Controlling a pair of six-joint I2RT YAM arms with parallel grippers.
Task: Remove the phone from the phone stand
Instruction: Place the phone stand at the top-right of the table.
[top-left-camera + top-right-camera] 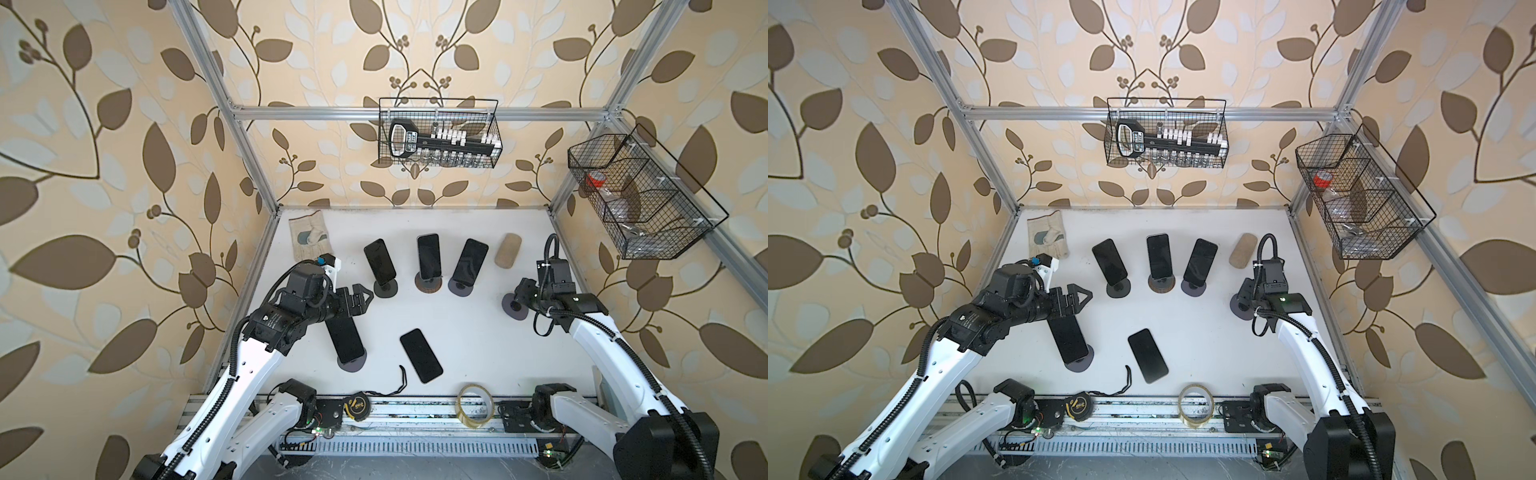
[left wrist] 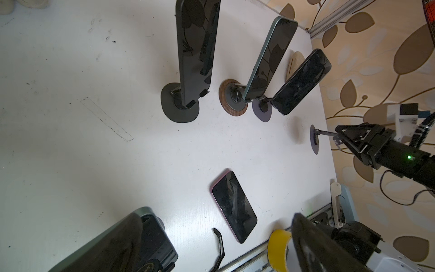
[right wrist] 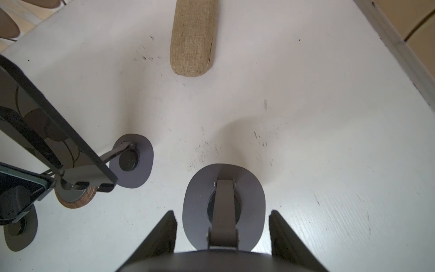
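Left of the flat phone [image 1: 420, 355], the left gripper [image 1: 359, 297] gapes over a propped phone [image 1: 345, 338]; seemingly readying a lift. Right of it, the right gripper [image 3: 223, 212] clamps an empty stand [image 1: 511, 309].

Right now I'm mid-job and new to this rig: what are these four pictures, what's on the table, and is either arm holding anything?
Two white robot arms work over a white table. Both top views look down on the whole scene from one camera head; the other two pictures come from a camera on each arm's wrist. In the back row three phones lean on stands; a fourth phone leans on the near stand, and a flat phone lies on the table. The left end effector hovers open by the fourth phone's upper end, holding nothing. The right end effector appears closed on the top of an empty stand. A glove, fabric case, tape roll and tape measure lie near the edges.
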